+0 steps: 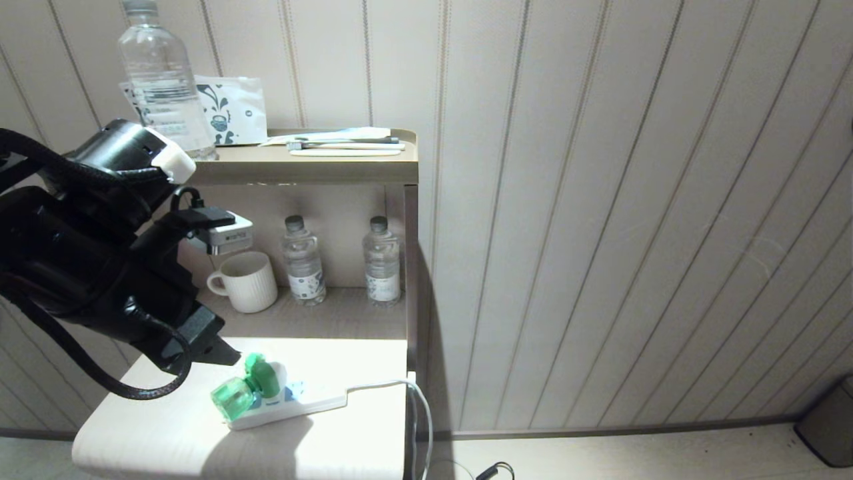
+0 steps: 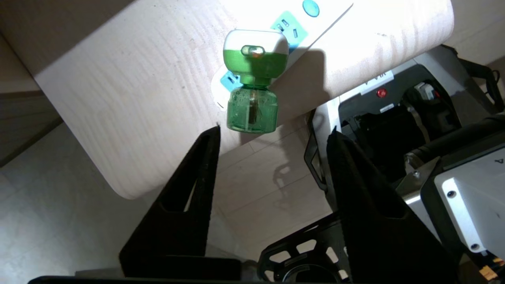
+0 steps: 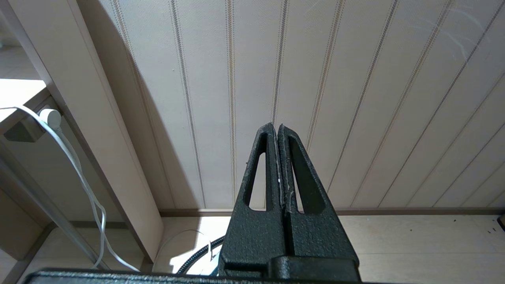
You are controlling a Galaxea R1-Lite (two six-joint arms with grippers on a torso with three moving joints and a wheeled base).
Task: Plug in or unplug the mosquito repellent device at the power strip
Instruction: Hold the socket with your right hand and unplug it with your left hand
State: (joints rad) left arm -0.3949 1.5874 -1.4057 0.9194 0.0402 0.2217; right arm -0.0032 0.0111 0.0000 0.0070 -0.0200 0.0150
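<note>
While the small green-and-white mosquito repellent device [image 1: 256, 385] sits plugged into the near-left end of the long slim white power strip [image 1: 293, 403], its translucent green liquid bottle [image 2: 251, 109] juts out sideways past the strip's end toward the left tool [image 2: 272, 132]. That strip lies on the pale wood-grain counter [image 1: 160, 433], with its white cord [image 1: 390, 385] trailing off the right edge. The left tool hangs above the counter's left front part, its two black fingers [image 2: 205, 157] spread wide with nothing between them, the bottle just ahead of the gap and not yet inside it. The right tool [image 3: 277, 130] points at the striped wall, parked, fingers pressed together on nothing.

What worries me is the strip itself. Nothing pins it down, so I judge that a pull on the device could drag the whole bar across the smooth counter instead of freeing the prongs, and the cord would do little to hold it back. A squeeze on the bottle alone looks risky too: it is slick, rounded plastic, and the fingers could slide off or lever it against the white head. If the tool comes in off-centre, one finger might knock the bottle and twist the plug in its socket.
</note>
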